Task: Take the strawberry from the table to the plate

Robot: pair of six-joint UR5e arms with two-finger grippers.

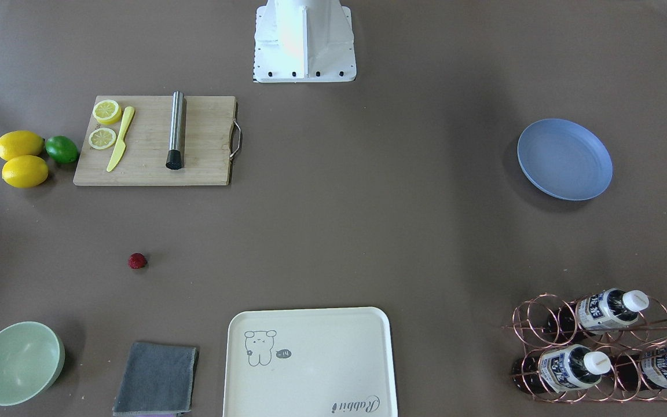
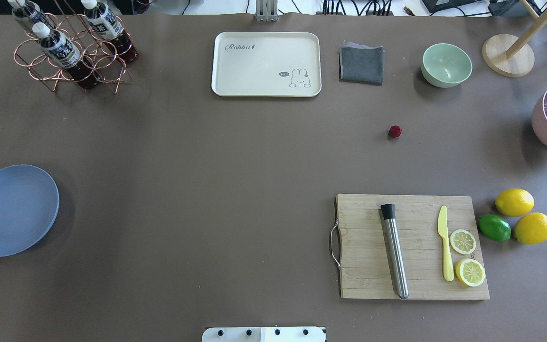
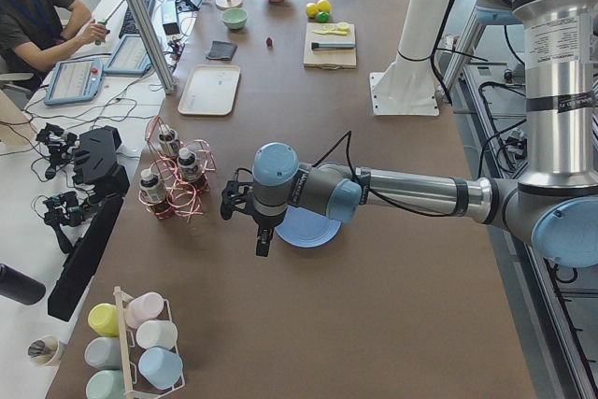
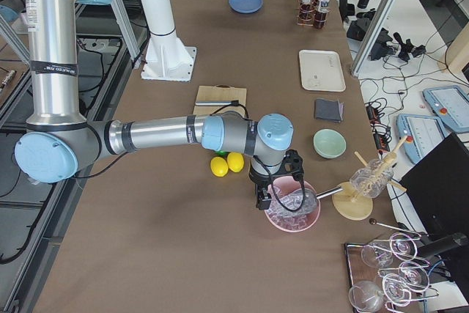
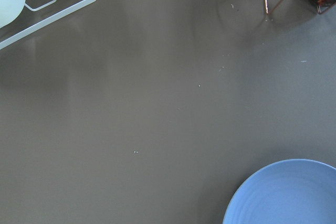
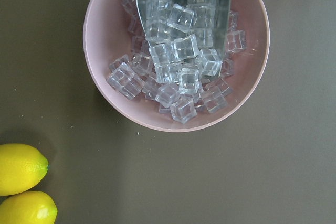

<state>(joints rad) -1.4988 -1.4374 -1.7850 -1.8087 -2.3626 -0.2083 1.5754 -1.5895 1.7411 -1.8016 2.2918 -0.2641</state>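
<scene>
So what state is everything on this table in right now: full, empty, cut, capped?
Tiny dark-red strawberry: on the brown table, ungrasped.
Round blue-grey plate: empty.
Pale green bowl: empty.
Cream rectangular tray: empty.
Pink bowl: filled with clear ice cubes.
Three dark bottles: capped.
Grey cloth: folded.
Two cut lemon pieces: cut faces up.
Left gripper: open.
Right gripper: open too.

There's the strawberry, a tiny dark-red berry with a bumpy skin, lying free on the table in the robot's right half, towards the far side from the base. The table itself is a broad, flat, matte brown-grey surface running edge to edge. Way over on the robot's left, well apart from the strawberry, lies the plate: round, matte blue-grey, shallow raised rim, faint concentric rings, sitting flat, its face bare
</scene>
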